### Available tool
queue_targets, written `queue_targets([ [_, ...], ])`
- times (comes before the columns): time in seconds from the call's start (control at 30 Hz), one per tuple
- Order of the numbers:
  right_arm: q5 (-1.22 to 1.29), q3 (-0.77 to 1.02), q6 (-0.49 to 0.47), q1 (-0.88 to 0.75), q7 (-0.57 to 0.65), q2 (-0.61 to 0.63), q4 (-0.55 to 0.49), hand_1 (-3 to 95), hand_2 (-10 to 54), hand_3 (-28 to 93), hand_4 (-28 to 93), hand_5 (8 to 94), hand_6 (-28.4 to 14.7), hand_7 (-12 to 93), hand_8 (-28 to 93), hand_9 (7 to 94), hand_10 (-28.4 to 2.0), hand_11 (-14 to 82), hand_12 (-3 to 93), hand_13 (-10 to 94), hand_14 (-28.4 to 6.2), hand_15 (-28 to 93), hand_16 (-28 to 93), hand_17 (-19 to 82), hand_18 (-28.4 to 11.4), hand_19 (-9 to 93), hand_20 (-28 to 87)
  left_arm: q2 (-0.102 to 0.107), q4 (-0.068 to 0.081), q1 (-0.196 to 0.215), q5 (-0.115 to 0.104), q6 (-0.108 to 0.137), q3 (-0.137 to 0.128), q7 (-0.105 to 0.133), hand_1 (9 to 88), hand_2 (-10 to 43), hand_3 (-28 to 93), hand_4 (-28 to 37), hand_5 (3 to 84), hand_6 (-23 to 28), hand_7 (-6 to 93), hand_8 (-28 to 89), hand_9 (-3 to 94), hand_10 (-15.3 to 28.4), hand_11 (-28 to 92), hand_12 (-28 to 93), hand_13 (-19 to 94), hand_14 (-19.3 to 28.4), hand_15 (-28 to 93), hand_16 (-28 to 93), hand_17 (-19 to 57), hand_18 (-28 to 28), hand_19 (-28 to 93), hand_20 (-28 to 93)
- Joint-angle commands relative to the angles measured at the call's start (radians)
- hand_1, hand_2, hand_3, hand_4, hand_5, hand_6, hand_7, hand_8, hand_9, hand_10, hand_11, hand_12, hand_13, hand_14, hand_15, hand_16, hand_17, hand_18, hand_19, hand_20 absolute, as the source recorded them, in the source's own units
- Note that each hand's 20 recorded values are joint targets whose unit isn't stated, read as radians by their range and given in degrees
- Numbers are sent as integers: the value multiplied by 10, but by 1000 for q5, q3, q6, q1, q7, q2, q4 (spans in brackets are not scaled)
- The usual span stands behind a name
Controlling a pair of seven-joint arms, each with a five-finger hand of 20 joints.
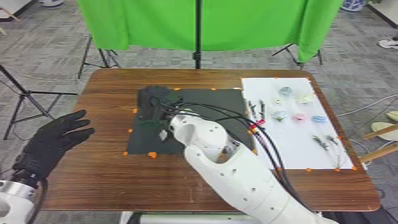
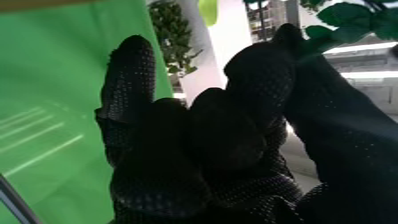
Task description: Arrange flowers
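Here's the right hand (image 1: 155,96) above the dark mat's (image 1: 142,145) far left corner, thumb and finger pinched on a leafy sprig (image 2: 345,15), leaves right beside their tips; loose flower heads (image 1: 299,117) lie right of the mat.

The right arm (image 1: 233,172) is slanting from near right toward far left, its hand (image 1: 155,96) ending beyond the middle, fingers (image 2: 255,67) bending toward the thumb. The left hand (image 1: 55,134) (rather at ease) is hovering at left, fingers loosely extended, pointing mostly right.
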Motion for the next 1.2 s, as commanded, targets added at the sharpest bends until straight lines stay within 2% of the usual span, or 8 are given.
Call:
queue_targets([
  [0.03,-66,-14,-74,-35,-49,23,0,354,-74,883,-142,790,-21,654,199,883,-94,625,420,859,-78,802,297,440,-165,815,246,-5,10,0,0,-8,11,-13,270,-27,690,-261,349,52,203,-100,314,137,251,158,284,168,346,-21,-55,228,502,24],
  [0.2,-101,-3,-147,-52,-89,28,-4,357,-73,879,-157,781,-18,653,204,877,-93,621,421,849,-79,799,298,430,-161,807,248,-16,7,9,1,-11,6,-12,270,-27,690,-260,349,52,205,-100,314,137,251,159,284,168,346,-21,-55,228,502,24],
  [0.67,-133,-21,-99,-72,-87,5,41,367,-76,863,-198,767,-3,643,206,870,-91,603,417,840,-76,791,297,416,-160,795,255,-1,19,-24,0,-20,27,-32,270,-26,690,-260,348,51,204,-100,314,138,252,158,284,168,347,-21,-55,228,502,24],
  [0.9,-164,-27,-108,-64,-60,12,44,376,-80,847,-231,750,-2,635,208,854,-95,595,419,817,-79,788,300,392,-161,784,264,3,16,-8,-5,-13,23,-17,271,-26,689,-260,348,51,204,-100,314,138,251,158,284,168,347,-21,-55,228,502,24],
  [1.03,-149,-25,-111,-67,-45,14,37,355,-87,829,-257,743,-5,619,192,840,-99,592,422,805,-80,788,301,378,-163,778,276,-7,13,-2,-1,-16,18,-18,271,-26,689,-261,349,52,204,-101,314,139,253,159,284,168,347,-20,-55,228,502,24],
  [1.07,-157,-21,-118,-71,-46,12,35,341,-88,829,-267,743,-6,615,173,838,-98,591,424,803,-81,788,300,375,-164,774,283,11,12,9,-15,-3,22,-3,271,-25,689,-261,349,52,204,-101,314,139,252,159,284,168,346,-21,-55,228,502,24],
  [1.13,-154,-22,-121,-69,-35,13,29,317,-86,830,-277,744,-8,613,95,835,-100,582,424,798,-83,785,298,372,-166,768,292,3,15,-2,-7,-13,22,-13,271,-25,688,-260,349,52,204,-100,314,138,252,159,284,168,347,-21,-55,228,502,24],
  [1.2,-149,-19,-124,-72,-25,12,20,291,-81,824,-273,751,-8,631,-102,833,-99,573,420,793,-85,780,293,367,-167,761,301,-4,15,-6,-3,-16,21,-17,271,-26,689,-260,349,51,205,-100,314,138,252,159,284,168,348,-21,-55,228,502,24],
])
